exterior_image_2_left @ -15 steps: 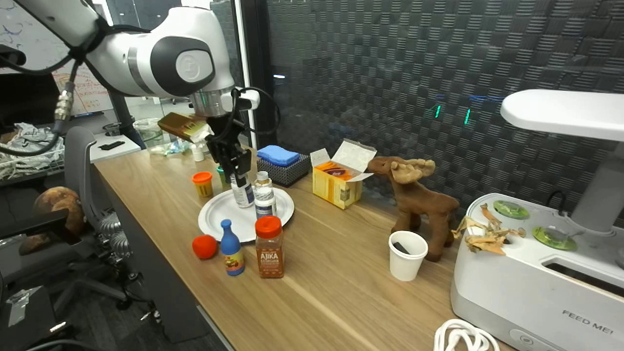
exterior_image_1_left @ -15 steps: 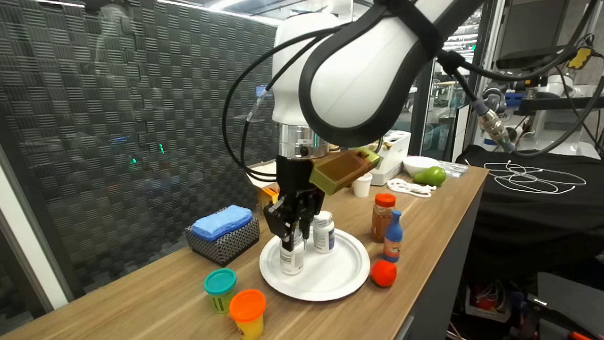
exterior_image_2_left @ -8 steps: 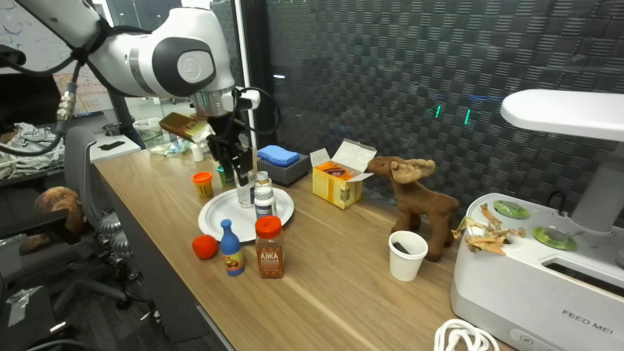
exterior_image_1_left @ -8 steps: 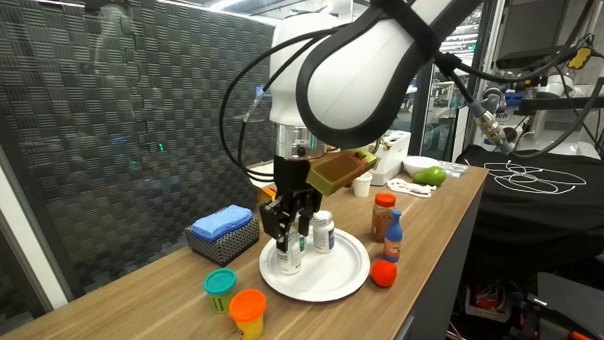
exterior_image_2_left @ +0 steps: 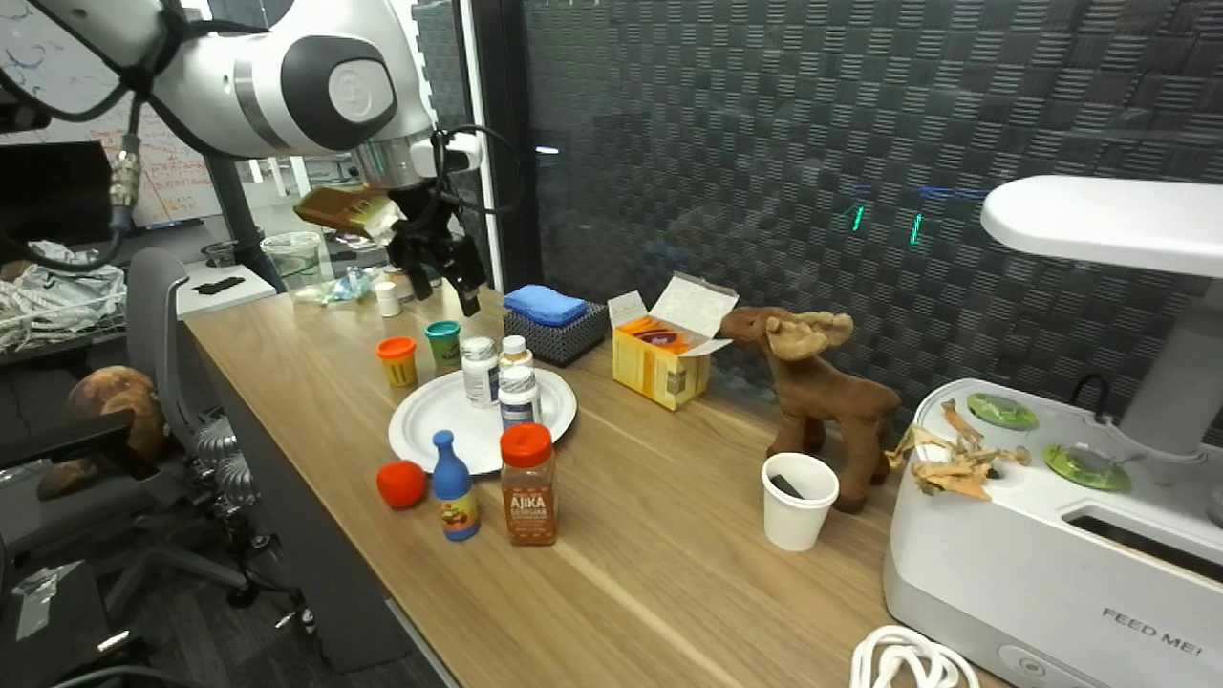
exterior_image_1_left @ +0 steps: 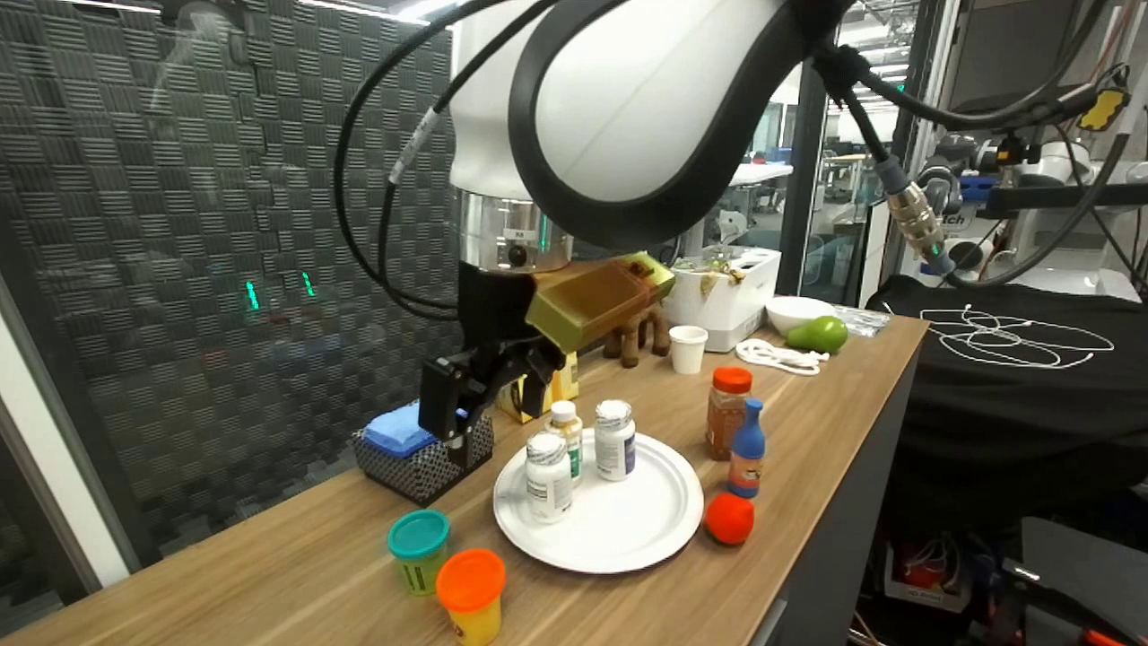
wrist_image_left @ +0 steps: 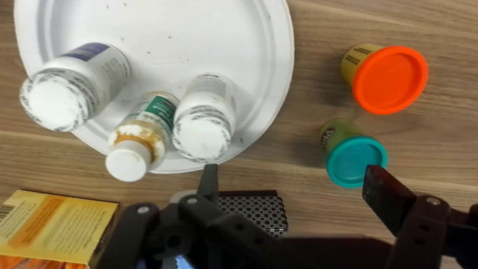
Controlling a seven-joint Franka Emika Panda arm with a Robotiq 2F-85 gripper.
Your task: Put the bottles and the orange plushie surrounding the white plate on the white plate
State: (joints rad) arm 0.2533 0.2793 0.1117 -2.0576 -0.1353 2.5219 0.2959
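Three white-capped bottles stand upright on the white plate (exterior_image_1_left: 619, 538): a white one (exterior_image_1_left: 549, 489), another white one (exterior_image_1_left: 615, 449) and an amber one with a green label (wrist_image_left: 158, 112). My gripper (wrist_image_left: 291, 170) is open and holds nothing; in both exterior views it hovers above the table, beside the plate on the patterned box's side. Off the plate are a red-capped jar (exterior_image_2_left: 528, 502), a blue bottle (exterior_image_2_left: 455, 492) and the round red-orange plushie (exterior_image_1_left: 729, 519). A short green tub with a teal lid (exterior_image_1_left: 419, 547) and a yellow tub with an orange lid (exterior_image_1_left: 471, 597) also stand off it.
The patterned box (exterior_image_2_left: 564, 339) with a blue cloth and an open yellow carton (exterior_image_2_left: 659, 368) stand by the dark wall. Farther along are a brown toy moose (exterior_image_2_left: 826, 401), a paper cup (exterior_image_2_left: 798, 502) and a white planter (exterior_image_2_left: 1032, 564). The table edge (exterior_image_1_left: 843, 484) runs past the plushie.
The jaws have spread and let go of a white bottle, which stays upright on the plate. My gripper has since risen and moved off toward the patterned box's side.
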